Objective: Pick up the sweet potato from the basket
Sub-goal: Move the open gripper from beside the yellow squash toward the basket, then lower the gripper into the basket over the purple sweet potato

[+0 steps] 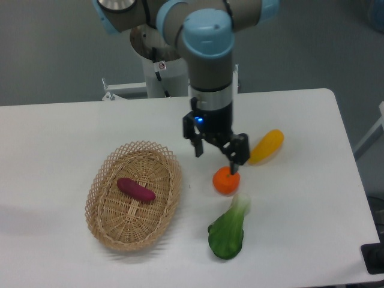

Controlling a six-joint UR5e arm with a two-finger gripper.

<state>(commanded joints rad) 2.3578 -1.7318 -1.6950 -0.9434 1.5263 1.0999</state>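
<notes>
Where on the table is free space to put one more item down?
Bare: left of the basket, the back strip behind it, and the front right corner past the bok choy. Crowded: around the orange and yellow vegetable, under the gripper.

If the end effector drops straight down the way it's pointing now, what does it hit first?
Probably bare table or the orange. The open end effector points down, and one fingertip overlaps the orange's top edge in the picture. One view leaves depth unclear. The sweet potato in the basket lies well off this line.

A magenta sweet potato is lying in a tan lattice-woven basket; orange, yellow vegetable, green bok choy.
</notes>
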